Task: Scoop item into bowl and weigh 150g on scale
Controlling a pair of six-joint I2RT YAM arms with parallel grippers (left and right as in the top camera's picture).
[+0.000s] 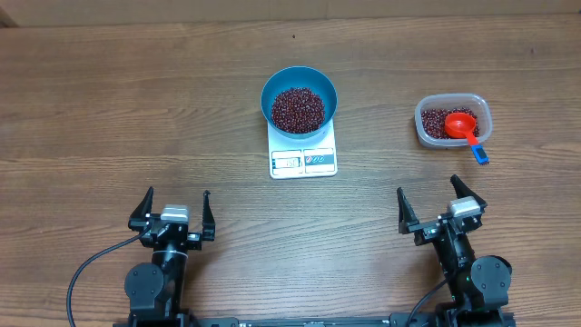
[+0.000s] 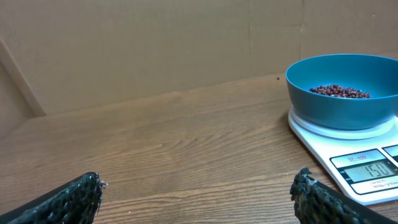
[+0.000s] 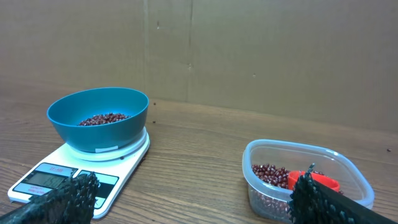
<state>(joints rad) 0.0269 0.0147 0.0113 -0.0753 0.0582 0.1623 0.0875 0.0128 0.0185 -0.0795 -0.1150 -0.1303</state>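
Note:
A bright blue bowl (image 1: 299, 98) holding a heap of dark red-brown beans (image 1: 298, 108) stands on the white scale (image 1: 303, 160) at mid-table; the left wrist view shows the bowl (image 2: 342, 93) and the scale's lit display (image 2: 372, 168). More beans (image 1: 439, 121) lie in a clear tub (image 1: 452, 121) to the right, with a red scoop (image 1: 463, 128) resting in it. My left gripper (image 1: 176, 215) is open near the front edge, well left of the scale, nothing between its fingers. My right gripper (image 1: 440, 205) is open too, in front of the tub and empty.
A brown cardboard wall (image 3: 249, 50) backs the wooden table (image 1: 136, 109). The scoop's blue handle tip (image 1: 479, 155) sticks out over the tub's near rim. In the right wrist view the tub (image 3: 305, 177) sits close ahead on the right, the scale (image 3: 81, 171) on the left.

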